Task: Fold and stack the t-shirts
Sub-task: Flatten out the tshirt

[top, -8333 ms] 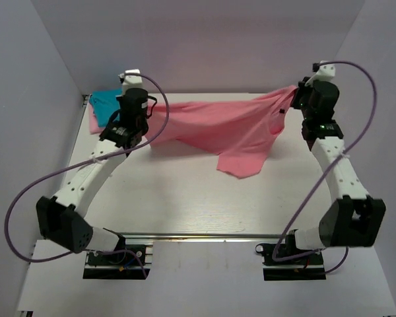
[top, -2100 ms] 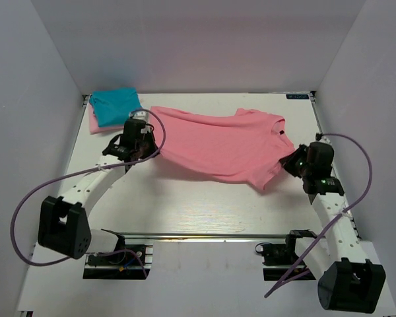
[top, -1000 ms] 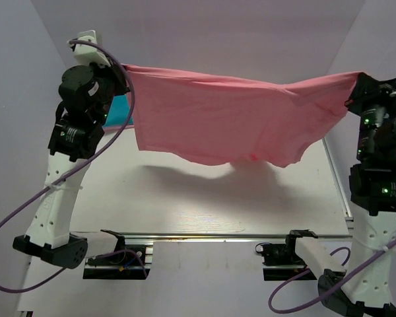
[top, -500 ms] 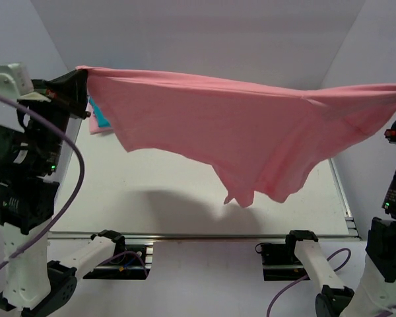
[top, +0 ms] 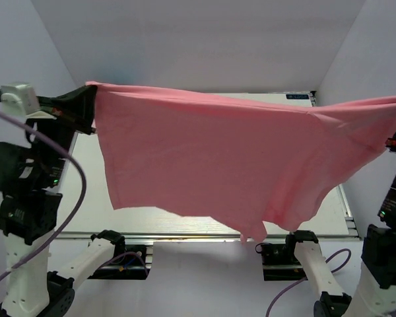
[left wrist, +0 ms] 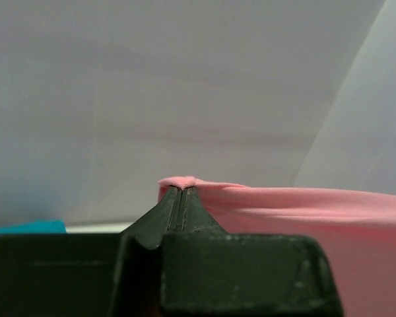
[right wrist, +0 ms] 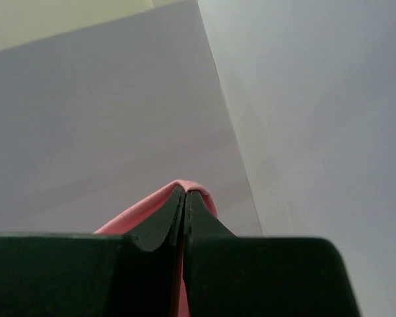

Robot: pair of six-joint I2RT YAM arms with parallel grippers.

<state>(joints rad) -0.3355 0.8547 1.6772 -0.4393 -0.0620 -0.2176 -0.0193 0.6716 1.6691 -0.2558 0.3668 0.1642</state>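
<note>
Salmon-pink soft cloth t-shirt [top: 218, 165], hung in the air as a broad sheet above the pale table [top: 86, 191], clear of it. At left, my left gripper [left wrist: 178, 198] is pinched tight on one top corner; a sliver of teal-blue cloth [left wrist: 26, 226] shows low in that wrist view. At right, my right gripper [right wrist: 185, 198] is clamped on the opposite corner. I judge the fabric light, limp and prone to sag mid-span, so the edge corners are the places to hold, with the span drawn taut

Left hand [left wrist: 178, 198], right hand [right wrist: 185, 198] high, closed.
</note>
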